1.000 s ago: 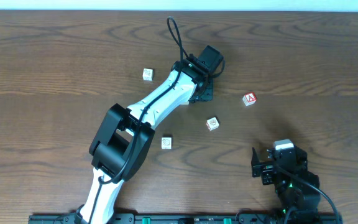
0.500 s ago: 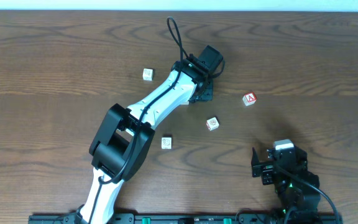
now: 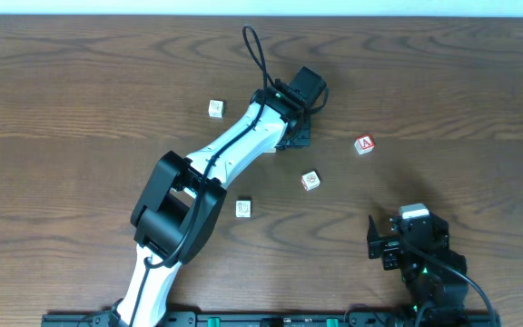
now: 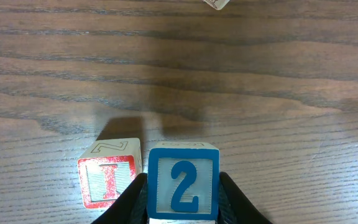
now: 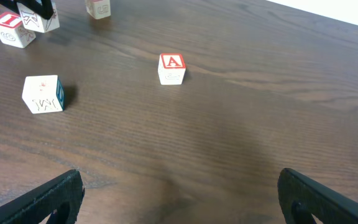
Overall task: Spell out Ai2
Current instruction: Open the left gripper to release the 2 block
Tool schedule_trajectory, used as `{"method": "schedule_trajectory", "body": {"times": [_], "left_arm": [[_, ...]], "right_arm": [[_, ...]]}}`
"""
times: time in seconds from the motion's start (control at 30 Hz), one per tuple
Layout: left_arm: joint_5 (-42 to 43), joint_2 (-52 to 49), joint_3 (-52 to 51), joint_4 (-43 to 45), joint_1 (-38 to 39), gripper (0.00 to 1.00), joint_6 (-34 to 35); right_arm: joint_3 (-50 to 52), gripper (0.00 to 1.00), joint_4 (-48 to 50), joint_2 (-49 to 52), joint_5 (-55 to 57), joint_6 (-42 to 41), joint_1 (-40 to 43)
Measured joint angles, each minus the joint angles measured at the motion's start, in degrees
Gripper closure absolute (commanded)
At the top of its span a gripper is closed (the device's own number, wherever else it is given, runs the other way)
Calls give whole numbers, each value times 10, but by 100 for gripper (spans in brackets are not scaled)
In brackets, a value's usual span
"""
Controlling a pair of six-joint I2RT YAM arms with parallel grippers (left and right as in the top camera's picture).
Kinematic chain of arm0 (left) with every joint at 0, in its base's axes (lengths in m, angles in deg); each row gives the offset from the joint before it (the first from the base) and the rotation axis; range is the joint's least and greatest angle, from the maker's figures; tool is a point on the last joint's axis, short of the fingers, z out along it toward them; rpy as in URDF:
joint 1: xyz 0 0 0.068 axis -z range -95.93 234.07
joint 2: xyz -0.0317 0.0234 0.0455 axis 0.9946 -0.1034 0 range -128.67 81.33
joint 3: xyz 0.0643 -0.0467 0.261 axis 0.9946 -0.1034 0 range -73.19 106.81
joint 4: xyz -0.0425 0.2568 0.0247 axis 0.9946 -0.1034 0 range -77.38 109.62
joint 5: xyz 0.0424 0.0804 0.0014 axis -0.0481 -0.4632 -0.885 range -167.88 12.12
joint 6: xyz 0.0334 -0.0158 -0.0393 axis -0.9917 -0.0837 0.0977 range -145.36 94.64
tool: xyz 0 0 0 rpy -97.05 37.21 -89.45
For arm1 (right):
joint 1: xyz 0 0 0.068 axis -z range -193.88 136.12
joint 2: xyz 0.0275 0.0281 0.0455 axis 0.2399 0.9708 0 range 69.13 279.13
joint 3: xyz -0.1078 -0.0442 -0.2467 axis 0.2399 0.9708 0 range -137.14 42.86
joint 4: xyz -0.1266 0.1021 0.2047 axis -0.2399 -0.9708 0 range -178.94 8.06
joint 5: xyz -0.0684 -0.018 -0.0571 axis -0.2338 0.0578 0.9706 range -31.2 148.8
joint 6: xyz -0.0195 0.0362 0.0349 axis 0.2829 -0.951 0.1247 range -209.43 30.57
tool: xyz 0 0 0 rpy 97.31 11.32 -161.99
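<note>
My left gripper (image 4: 183,200) is shut on the blue-framed 2 cube (image 4: 183,186), one black finger against each side. The red-framed I cube (image 4: 107,180) stands right beside it on the left, with only a thin gap between them. In the right wrist view both sit at the far left, the I cube (image 5: 6,28) and the 2 cube (image 5: 40,20) under the black fingers. The red-framed A cube (image 3: 364,144) stands alone, well off to the right of my left gripper (image 3: 291,134). My right gripper (image 5: 179,186) hangs open over bare wood, short of the A cube (image 5: 172,68).
A pale cube (image 3: 310,181) lies between the left gripper and the right arm. Two more pale cubes (image 3: 243,208) lie at the upper left (image 3: 216,109) and beside the left arm. The left arm stretches diagonally across the table's middle.
</note>
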Motion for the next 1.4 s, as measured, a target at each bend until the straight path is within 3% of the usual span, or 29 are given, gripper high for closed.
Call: {"method": "schedule_trajectory", "body": {"times": [0.17,0.43,0.97,1.23,1.4], "left_arm": [[0,0,0,0,0,68,0],[0,-1,0,-2,0,62,4],[-1,-1,0,-1,0,62,9],[-13,-1,0,4,-3,93,8],[-12,-2,7,-6,-4,94,-3]], "right_arm": [[0,1,0,0,0,0,0],[0,1,0,0,0,0,0],[0,1,0,0,0,0,0],[0,1,0,0,0,0,0],[0,1,0,0,0,0,0]]}}
